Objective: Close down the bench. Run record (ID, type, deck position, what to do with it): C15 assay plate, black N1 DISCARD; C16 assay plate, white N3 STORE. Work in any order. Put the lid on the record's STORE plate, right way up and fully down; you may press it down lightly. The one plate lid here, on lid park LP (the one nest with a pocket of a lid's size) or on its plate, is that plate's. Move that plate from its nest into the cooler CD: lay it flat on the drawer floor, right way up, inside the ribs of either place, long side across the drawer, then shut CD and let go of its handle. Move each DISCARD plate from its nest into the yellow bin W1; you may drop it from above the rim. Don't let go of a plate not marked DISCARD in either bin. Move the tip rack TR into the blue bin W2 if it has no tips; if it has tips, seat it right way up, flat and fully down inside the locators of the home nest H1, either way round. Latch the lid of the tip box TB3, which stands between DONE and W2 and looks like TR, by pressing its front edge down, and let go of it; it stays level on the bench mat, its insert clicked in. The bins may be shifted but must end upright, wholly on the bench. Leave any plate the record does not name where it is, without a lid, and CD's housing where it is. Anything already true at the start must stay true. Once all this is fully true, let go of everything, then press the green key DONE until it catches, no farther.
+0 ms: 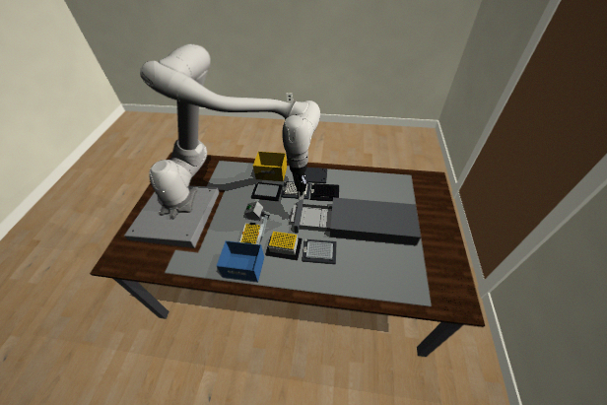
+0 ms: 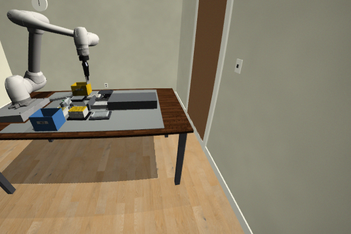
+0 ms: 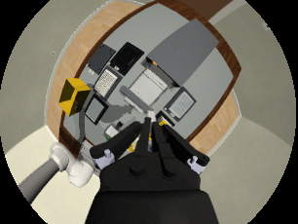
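My gripper is shut and empty. It hangs well above the bench, behind the open drawer, and also shows in the side view and the wrist view. The cooler's drawer stands pulled out from the grey housing, and no plate lies in it. A black plate sits in a nest behind the drawer. A pale plate sits beside it, below my fingers. The lid park looks empty. Two racks with yellow tips stand in front: one behind the blue bin, one on a dark nest.
The yellow bin stands at the back, left of my wrist. The blue bin stands at the front left. A grey-white plate sits in a front nest. A small green-keyed block stands left of the drawer. An empty dark nest lies at the back.
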Controlling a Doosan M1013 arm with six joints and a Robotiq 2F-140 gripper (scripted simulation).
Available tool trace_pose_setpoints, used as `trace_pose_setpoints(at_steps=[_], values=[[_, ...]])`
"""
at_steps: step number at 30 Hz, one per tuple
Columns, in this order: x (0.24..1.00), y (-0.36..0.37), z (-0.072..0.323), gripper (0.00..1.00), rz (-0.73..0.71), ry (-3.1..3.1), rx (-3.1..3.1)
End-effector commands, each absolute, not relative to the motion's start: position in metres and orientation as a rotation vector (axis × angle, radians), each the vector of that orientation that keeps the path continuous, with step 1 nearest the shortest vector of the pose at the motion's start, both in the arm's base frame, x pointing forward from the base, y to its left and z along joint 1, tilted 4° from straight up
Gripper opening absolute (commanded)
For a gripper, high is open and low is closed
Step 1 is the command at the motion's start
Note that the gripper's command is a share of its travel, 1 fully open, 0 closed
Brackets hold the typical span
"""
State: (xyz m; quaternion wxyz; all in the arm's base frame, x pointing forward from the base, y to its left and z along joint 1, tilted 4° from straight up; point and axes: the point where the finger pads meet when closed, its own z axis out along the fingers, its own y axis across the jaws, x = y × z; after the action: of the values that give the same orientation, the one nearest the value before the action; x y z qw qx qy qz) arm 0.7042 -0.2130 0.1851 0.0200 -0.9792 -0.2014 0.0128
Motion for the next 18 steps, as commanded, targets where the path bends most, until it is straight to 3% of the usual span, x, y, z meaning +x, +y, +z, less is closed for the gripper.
trace_pose_setpoints(at_steps=[1,18], values=[[0.693,-0.204,0.186,0.0,0.043,-0.509,-3.058],[0.633,-0.16,0.184,0.0,0.066,0.046,-3.09]])
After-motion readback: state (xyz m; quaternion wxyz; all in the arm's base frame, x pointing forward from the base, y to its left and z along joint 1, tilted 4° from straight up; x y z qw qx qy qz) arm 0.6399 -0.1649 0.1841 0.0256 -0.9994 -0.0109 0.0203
